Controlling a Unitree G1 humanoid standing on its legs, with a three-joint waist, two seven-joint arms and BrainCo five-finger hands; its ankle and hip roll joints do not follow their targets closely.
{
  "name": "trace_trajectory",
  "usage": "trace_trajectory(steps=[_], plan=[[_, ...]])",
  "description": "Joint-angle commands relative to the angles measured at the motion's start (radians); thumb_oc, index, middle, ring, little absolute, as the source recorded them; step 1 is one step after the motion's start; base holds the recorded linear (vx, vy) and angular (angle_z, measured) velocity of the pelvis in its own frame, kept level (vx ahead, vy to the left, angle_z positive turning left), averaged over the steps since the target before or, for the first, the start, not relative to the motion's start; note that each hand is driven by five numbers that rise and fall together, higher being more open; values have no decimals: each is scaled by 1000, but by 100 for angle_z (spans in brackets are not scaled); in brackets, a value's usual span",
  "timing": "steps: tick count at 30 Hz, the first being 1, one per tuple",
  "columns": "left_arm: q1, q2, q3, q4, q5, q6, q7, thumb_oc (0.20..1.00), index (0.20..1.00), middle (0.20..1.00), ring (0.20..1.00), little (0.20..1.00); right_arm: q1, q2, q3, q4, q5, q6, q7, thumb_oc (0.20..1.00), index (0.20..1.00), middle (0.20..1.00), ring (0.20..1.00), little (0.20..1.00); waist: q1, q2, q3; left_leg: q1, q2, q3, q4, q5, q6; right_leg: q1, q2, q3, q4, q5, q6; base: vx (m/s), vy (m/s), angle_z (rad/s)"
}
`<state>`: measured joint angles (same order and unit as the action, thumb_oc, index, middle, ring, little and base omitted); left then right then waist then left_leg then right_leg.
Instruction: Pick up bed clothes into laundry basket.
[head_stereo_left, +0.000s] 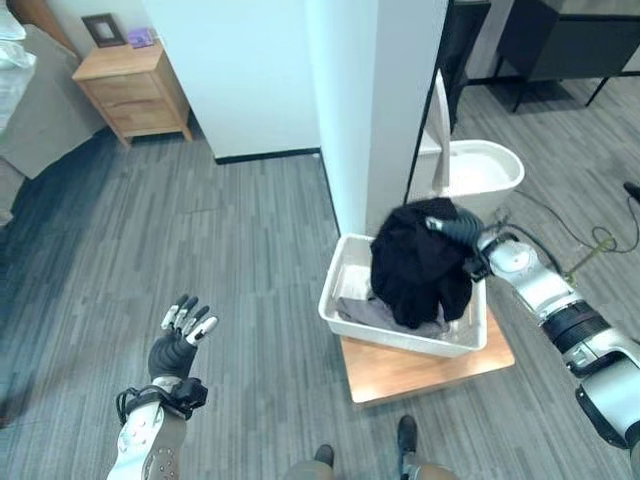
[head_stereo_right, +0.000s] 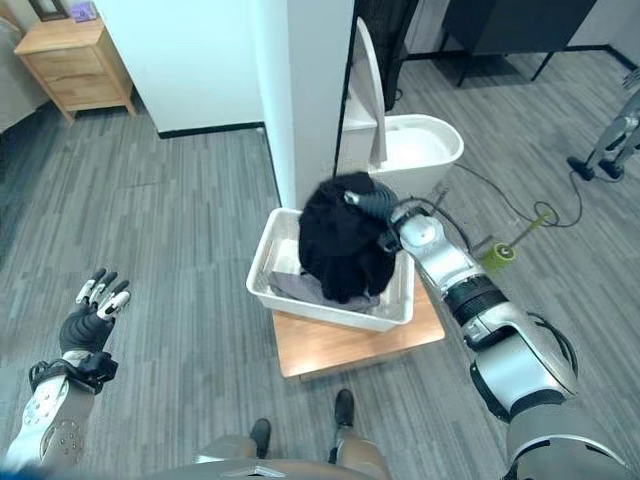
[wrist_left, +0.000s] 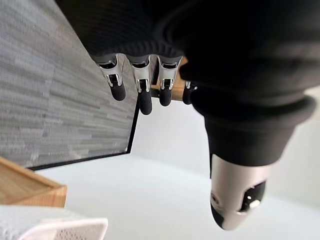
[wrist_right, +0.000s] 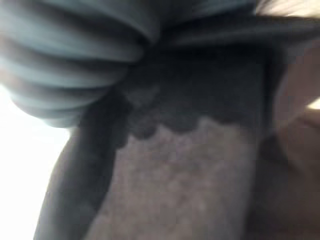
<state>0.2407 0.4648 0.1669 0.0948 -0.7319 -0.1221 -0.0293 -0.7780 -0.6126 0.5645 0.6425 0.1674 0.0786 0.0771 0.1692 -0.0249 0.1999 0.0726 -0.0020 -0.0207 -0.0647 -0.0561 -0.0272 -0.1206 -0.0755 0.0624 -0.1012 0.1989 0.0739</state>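
Note:
A white laundry basket (head_stereo_left: 335, 312) stands on a low wooden platform (head_stereo_left: 420, 368), with grey cloth (head_stereo_left: 368, 312) lying in it. A bunched black garment (head_stereo_left: 418, 262) hangs over the basket's right half, its lower folds reaching down into the basket. My right hand (head_stereo_left: 456, 232) is at the top of that bundle, its dark cover showing against the cloth (head_stereo_right: 340, 240); the right wrist view gives only dark cloth up close. My left hand (head_stereo_left: 178, 345) is held over the floor at the lower left, open and empty, its straight fingers (wrist_left: 142, 90) holding nothing.
A white pillar (head_stereo_left: 345, 110) rises just behind the basket, and a white toilet (head_stereo_left: 482, 170) with its lid up stands to its right. A wooden nightstand (head_stereo_left: 135, 88) and the bed's edge (head_stereo_left: 30, 110) are at the far left. Grey plank floor (head_stereo_left: 230, 260) lies between.

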Motion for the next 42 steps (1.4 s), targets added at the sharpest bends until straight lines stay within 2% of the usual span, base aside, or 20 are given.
trace_trajectory(steps=[1, 2, 3, 5, 9, 14, 20, 22, 23, 24, 26, 27, 28, 31, 33, 34, 35, 37, 38, 42], plan=[[-20, 93, -5, -41, 11, -65, -26, 1000, 1000, 1000, 1000, 1000, -160, -17, 43, 25, -104, -56, -1, 200, 200, 200, 200, 200, 11, 17, -6, -109, -57, -38, -23, 99, 36, 62, -6, -49, 14, -117, 15, -47, 4, 3], [-22, 98, -9, -39, 8, -65, -27, 1000, 1000, 1000, 1000, 1000, -169, -8, 51, 71, -114, -51, -6, 200, 200, 200, 200, 200, 15, 21, -4, -115, -58, -40, -23, 102, 35, 58, -5, -49, 14, -115, 14, -47, 1, 2], [-28, 104, -13, -36, 6, -67, -24, 1000, 1000, 1000, 1000, 1000, -180, 8, 57, 124, -125, -43, -7, 1000, 1000, 1000, 1000, 1000, 18, 24, -3, -120, -59, -40, -23, 105, 34, 52, -5, -50, 14, -113, 14, -33, -1, 4], [-41, 117, -15, -26, -2, -75, -28, 1000, 1000, 1000, 1000, 1000, -208, 31, 87, 133, -117, -34, 27, 1000, 1000, 1000, 1000, 1000, 19, 25, -4, -123, -55, -37, -23, 108, 31, 47, -1, -50, 14, -113, 14, -11, -7, 5], [-49, 114, -12, -10, 5, -77, -20, 1000, 1000, 1000, 1000, 1000, -221, 26, 92, 102, -104, -35, 31, 1000, 1000, 1000, 1000, 1000, 14, 22, -7, -120, -54, -36, -23, 107, 29, 51, 1, -48, 14, -116, 13, 0, 0, -1], [-47, 91, 11, -5, 18, -79, -11, 1000, 1000, 1000, 1000, 1000, -211, -103, 87, -191, -121, -53, 60, 1000, 1000, 1000, 1000, 1000, -12, 6, -14, -109, -49, -27, -23, 99, 26, 59, 4, -40, 14, -122, 12, 0, 0, 0], [-35, 51, 34, -5, 48, -67, -15, 1000, 1000, 1000, 1000, 1000, -61, -318, -70, -529, -159, -84, 87, 1000, 1000, 1000, 1000, 1000, -54, -6, -27, -93, -42, -11, -23, 85, 25, 68, 5, -36, 14, -129, 16, 8, 0, -4], [-30, 43, 46, -9, 59, -63, -18, 1000, 1000, 1000, 1000, 1000, 23, -417, -165, -649, -191, -97, 100, 1000, 1000, 1000, 1000, 1000, -72, -6, -32, -89, -40, -6, -23, 80, 25, 70, 7, -31, 14, -130, 16, 23, 8, -6], [-15, 15, 73, -25, 69, -64, -20, 1000, 1000, 1000, 1000, 1000, 137, -470, -310, -740, -157, -125, 77, 1000, 1000, 1000, 1000, 1000, -106, 0, -36, -84, -37, 3, -23, 76, 25, 70, 8, -25, 14, -132, 19, 25, 7, 4], [-16, 24, 64, -27, 69, -63, -19, 1000, 1000, 1000, 1000, 1000, 177, -471, -347, -759, -157, -120, 81, 1000, 1000, 1000, 1000, 1000, -95, -5, -38, -83, -37, 2, -23, 76, 25, 71, 8, -27, 14, -132, 18, 30, 7, 2], [-3, -3, 75, -33, 75, -62, -18, 1000, 1000, 1000, 1000, 1000, 313, -430, -500, -785, -40, -144, 42, 1000, 1000, 1000, 1000, 1000, -122, 0, -41, -81, -34, 11, -23, 72, 25, 70, 9, -22, 14, -134, 21, 25, -1, -21], [0, -10, 67, -35, 80, -60, -18, 1000, 1000, 1000, 1000, 1000, 421, -379, -601, -802, 21, -153, 33, 1000, 1000, 1000, 1000, 1000, -128, 0, -44, -78, -33, 14, -23, 70, 26, 72, 10, -19, 14, -135, 21, 65, 6, -29], [7, -38, 71, -36, 91, -59, -15, 1000, 1000, 1000, 1000, 1000, 576, -237, -759, -800, 158, -179, 3, 1000, 1000, 1000, 1000, 1000, -151, 10, -48, -66, -31, 20, -23, 58, 28, 81, 12, -11, 14, -145, 20, 69, 2, -16], [6, -86, 63, -51, 65, -57, -16, 1000, 1000, 1000, 1000, 1000, 718, 12, -913, -733, 318, -235, -58, 1000, 1000, 1000, 1000, 1000, -178, 21, -63, -53, -30, 28, -23, 44, 32, 90, 17, -2, 14, -157, 19, 64, -6, -11], [1, -120, 57, -55, 34, -57, -18, 1000, 1000, 1000, 1000, 1000, 775, 150, -948, -679, 423, -267, -86, 1000, 1000, 1000, 1000, 1000, -193, 26, -72, -49, -29, 34, -23, 52, 32, 92, 19, 3, 14, -151, 15, 19, -18, -22], [2, -118, 56, -55, 33, -57, -18, 1000, 1000, 1000, 1000, 1000, 776, 151, -948, -679, 423, -267, -86, 1000, 1000, 1000, 1000, 1000, -192, 25, -76, -47, -29, 33, -23, 44, 33, 94, 19, 3, 14, -158, 15, 32, -27, -22], [3, -159, 44, -52, 18, -53, -12, 1000, 1000, 1000, 1000, 1000, 847, 286, -940, -655, 542, -280, -83, 1000, 1000, 1000, 1000, 1000, -209, 33, -80, -39, -28, 35, -23, 40, 33, 102, 23, 6, 14, -164, 11, 52, -27, -21], [9, -167, 42, -55, 21, -47, -5, 1000, 1000, 1000, 1000, 1000, 890, 322, -925, -654, 563, -275, -99, 1000, 1000, 1000, 1000, 1000, -216, 34, -85, -33, -27, 36, -23, 38, 31, 107, 24, 5, 14, -167, 9, 22, -31, -3], [19, -197, 34, -57, 39, -33, 3, 1000, 1000, 1000, 1000, 1000, 947, 388, -904, -678, 605, -247, -88, 1000, 1000, 1000, 1000, 1000, -231, 41, -87, -26, -24, 41, -23, 36, 29, 113, 27, 8, 14, -171, 6, 12, -18, 3], [44, -219, 25, -64, 55, -21, 0, 1000, 1000, 1000, 1000, 1000, 990, 415, -867, -691, 602, -216, -83, 1000, 1000, 1000, 1000, 1000, -240, 46, -89, -18, -20, 49, -23, 35, 26, 120, 32, 13, 14, -172, 2, 0, -9, 0]])
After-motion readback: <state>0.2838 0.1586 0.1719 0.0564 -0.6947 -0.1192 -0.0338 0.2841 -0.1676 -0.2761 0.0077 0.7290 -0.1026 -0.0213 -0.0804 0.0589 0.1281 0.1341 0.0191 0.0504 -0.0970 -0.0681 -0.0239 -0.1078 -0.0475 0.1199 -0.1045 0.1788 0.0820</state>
